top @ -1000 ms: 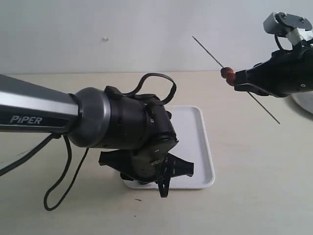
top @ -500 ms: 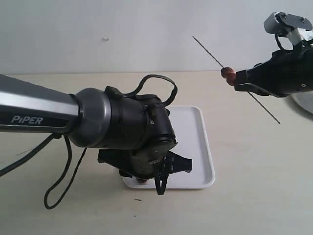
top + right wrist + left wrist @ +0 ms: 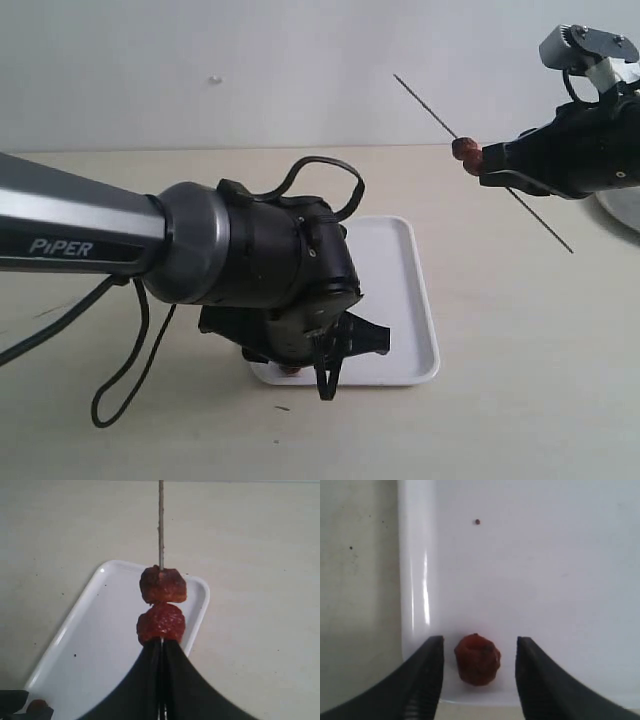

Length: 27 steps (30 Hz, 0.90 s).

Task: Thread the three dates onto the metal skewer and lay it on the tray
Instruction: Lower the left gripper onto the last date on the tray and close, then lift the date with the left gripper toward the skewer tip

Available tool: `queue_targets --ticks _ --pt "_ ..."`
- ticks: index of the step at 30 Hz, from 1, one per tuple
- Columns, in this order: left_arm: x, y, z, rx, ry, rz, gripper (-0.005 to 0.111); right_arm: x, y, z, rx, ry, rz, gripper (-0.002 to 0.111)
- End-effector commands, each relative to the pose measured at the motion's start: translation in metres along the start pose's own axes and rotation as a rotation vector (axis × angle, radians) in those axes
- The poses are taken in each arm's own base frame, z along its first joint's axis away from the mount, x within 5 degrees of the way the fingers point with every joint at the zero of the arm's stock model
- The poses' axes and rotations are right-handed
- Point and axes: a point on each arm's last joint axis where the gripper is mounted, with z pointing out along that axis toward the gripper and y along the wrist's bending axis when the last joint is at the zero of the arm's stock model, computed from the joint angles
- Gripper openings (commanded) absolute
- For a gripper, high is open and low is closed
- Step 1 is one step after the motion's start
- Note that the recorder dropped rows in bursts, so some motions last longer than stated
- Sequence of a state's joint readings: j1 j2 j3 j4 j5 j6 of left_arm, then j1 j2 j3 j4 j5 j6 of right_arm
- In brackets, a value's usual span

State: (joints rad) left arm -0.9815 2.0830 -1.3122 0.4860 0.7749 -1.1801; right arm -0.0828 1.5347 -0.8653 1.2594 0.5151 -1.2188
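Left gripper (image 3: 478, 645): held low over the tray (image 3: 412, 300), at the end nearest the exterior camera. The jaws are parted wide and nothing is gripped.
Loose date (image 3: 477, 660): shown by the left wrist view lying on the tray floor between the two open fingers, close to a rim corner and touched by neither. In the exterior view it is almost wholly hidden under the arm, and only a reddish speck is made out.
Right gripper (image 3: 492, 158): raised above the table (image 3: 520, 360), well apart from the tray, with the jaws pressed together on the skewer (image 3: 428, 103).
Skewer: held tilted, with a long bare end pointing up and a shorter end passing out below the gripper.
Threaded dates (image 3: 161, 622): two are shown by the right wrist view, touching each other, the lower one against the fingertips. Two lumps are told apart in the exterior view.
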Motion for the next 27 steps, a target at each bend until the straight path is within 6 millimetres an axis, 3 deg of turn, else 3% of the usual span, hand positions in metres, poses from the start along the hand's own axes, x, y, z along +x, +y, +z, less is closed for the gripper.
queue_targets --ticks 1,16,22,27 --pt "0.0035 0.0011 0.0131 -0.032 0.021 0.004 0.045 -0.0007 0.0023 -0.0023 -0.012 -0.004 -0.004 0.000" --pt "0.0064 -0.0008 0.0172 -0.025 0.045 -0.003 0.045 -0.0007 0.0023 -0.0023 -0.012 -0.004 -0.001 0.000" --pt "0.0066 -0.0009 0.0172 -0.024 0.047 0.018 0.022 -0.0005 0.0027 -0.0023 -0.016 -0.002 -0.001 0.000" --pt "0.0063 -0.0009 0.0165 -0.022 0.046 0.032 0.015 0.0000 0.0038 -0.0023 -0.029 0.004 -0.003 0.000"
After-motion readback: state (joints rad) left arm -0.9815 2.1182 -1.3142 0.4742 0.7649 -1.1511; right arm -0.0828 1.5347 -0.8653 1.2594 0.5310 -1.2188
